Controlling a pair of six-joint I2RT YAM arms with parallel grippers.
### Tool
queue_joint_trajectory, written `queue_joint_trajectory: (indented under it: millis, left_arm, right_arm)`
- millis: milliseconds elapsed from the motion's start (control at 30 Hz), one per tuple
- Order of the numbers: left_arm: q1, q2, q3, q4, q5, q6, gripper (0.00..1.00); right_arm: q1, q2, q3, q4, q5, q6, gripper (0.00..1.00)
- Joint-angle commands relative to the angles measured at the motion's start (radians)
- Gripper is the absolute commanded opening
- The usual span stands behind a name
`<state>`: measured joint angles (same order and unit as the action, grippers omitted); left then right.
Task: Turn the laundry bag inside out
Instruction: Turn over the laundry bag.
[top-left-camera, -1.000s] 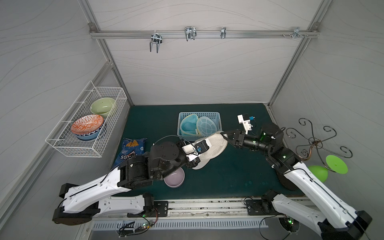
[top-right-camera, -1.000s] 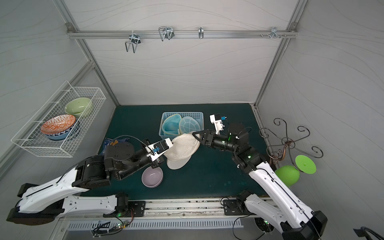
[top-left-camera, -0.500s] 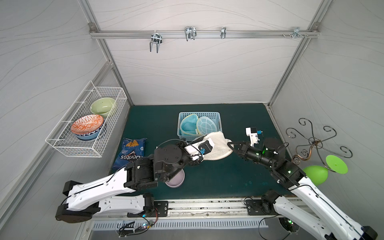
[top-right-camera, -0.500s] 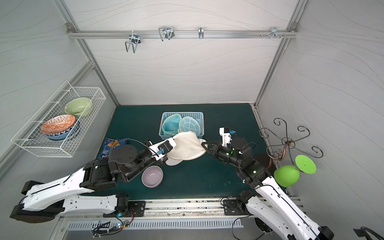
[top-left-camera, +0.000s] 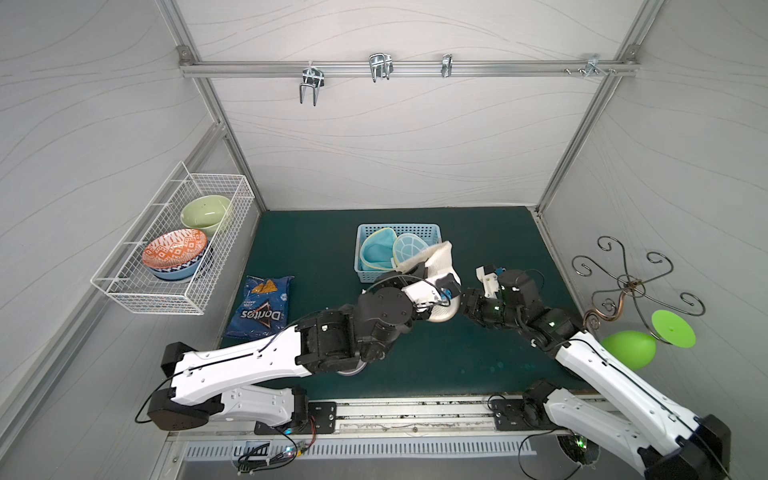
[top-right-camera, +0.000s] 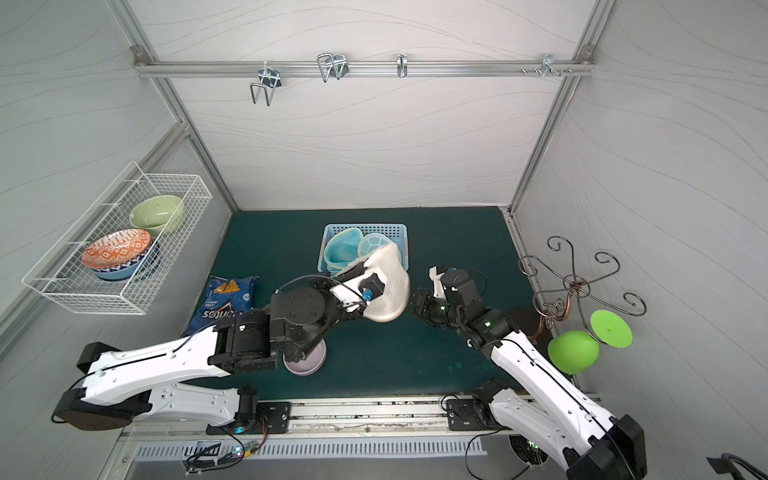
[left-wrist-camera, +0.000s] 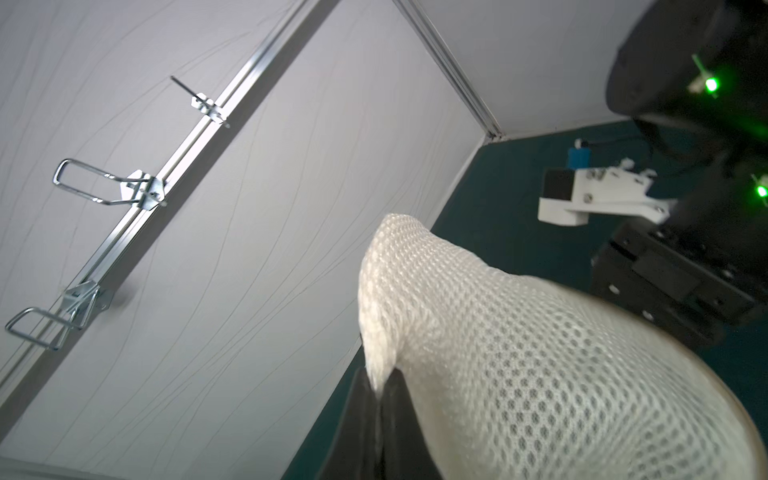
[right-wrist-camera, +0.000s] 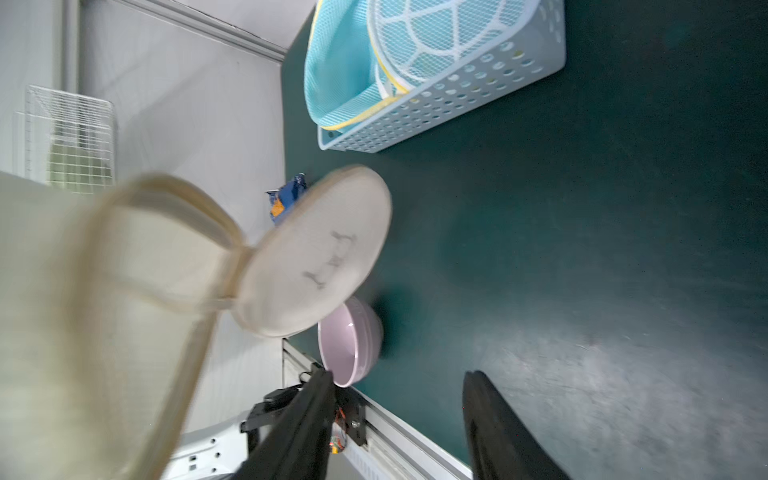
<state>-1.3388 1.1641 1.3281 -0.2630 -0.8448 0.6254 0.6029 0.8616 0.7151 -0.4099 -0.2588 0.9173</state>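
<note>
Two claws are at work, and only one has the laundry bag (top-left-camera: 441, 262). The left claw (left-wrist-camera: 379, 384) is pinched tight on a fold of the bag's white mesh, as the left wrist view shows plainly. The right claw (right-wrist-camera: 400, 374) has its fingers apart with nothing between them, just beside the bag's lower end in both top views. The bag hangs clear of the green surface (top-left-camera: 436, 357), in front of the blue basket (top-left-camera: 432, 230) and between the two arms.

We judge it very light and soft. It is open-weave mesh that sags and folds wherever it is not held, so it will not keep a shape for us. The beige binding (right-wrist-camera: 195, 301) along its edges looks firmer than the mesh. We would take hold there, at the rim of the mouth, since a pinch on bare mesh can gather both layers at once. Mesh may also snag on a fingertip.

In a top view its long axis runs from a raised corner near the basket down to a rounded end towards the front rail. In the right wrist view a bound opening and a round flat panel (right-wrist-camera: 320, 257) seem to face the right claw. Motion blur keeps us from being sure which is the mouth.
</note>
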Motion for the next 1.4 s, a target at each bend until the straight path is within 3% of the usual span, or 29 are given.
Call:
queue_joint_trajectory:
  millis: [0, 67, 133, 200, 300, 467, 567, 600, 633, 700, 800, 933, 1167, 1367]
  left_arm:
    - [0.003, -0.039, 0.063, 0.041, -0.036, -0.112, 0.0]
    - [0.007, -0.042, 0.063, 0.013, -0.041, -0.134, 0.0]
    - [0.009, -0.03, 0.103, -0.05, -0.058, -0.193, 0.0]
    - [0.01, 0.01, 0.182, -0.139, -0.102, -0.272, 0.0]
    - [0.01, 0.094, 0.317, -0.287, -0.174, -0.416, 0.0]
    - [0.029, 0.265, 0.564, -0.565, -0.294, -0.614, 0.0]
    - [0.092, 0.283, 0.636, -0.685, -0.208, -0.773, 0.0]
    - [0.121, 0.275, 0.636, -0.701, -0.155, -0.816, 0.0]
    - [0.139, 0.267, 0.631, -0.705, -0.135, -0.843, 0.0]
    - [0.149, 0.261, 0.623, -0.698, -0.135, -0.87, 0.0]
    - [0.15, 0.285, 0.65, -0.725, -0.142, -0.908, 0.0]
    - [0.15, 0.316, 0.694, -0.774, -0.13, -0.969, 0.0]
    - [0.187, 0.293, 0.695, -0.783, -0.066, -1.071, 0.0]
    - [0.201, 0.287, 0.682, -0.774, -0.036, -1.128, 0.0]
  right_arm:
    - [-0.018, -0.113, 0.033, -0.079, 0.079, -0.118, 0.62]
    - [-0.019, -0.188, 0.045, -0.056, 0.085, -0.189, 0.63]
    - [-0.021, -0.236, 0.075, -0.003, -0.01, -0.297, 0.67]
    - [-0.016, -0.224, 0.125, 0.017, -0.144, -0.387, 0.68]
    - [0.056, -0.245, 0.097, 0.141, -0.182, -0.436, 0.68]
    - [0.292, -0.271, 0.111, 0.256, 0.054, -0.558, 0.67]
    - [0.393, -0.268, 0.119, 0.258, 0.189, -0.601, 0.7]
    - [0.413, -0.258, 0.107, 0.277, 0.187, -0.601, 0.7]
    - [0.432, -0.251, 0.087, 0.321, 0.176, -0.601, 0.76]
    - [0.48, -0.212, 0.061, 0.407, 0.194, -0.632, 0.79]
    - [0.541, -0.091, 0.1, 0.492, 0.279, -0.746, 0.75]
    - [0.586, 0.054, 0.145, 0.613, 0.419, -0.84, 0.76]
    - [0.587, 0.182, 0.131, 0.835, 0.651, -0.844, 0.84]
    - [0.584, 0.252, 0.196, 0.851, 0.674, -0.836, 0.88]
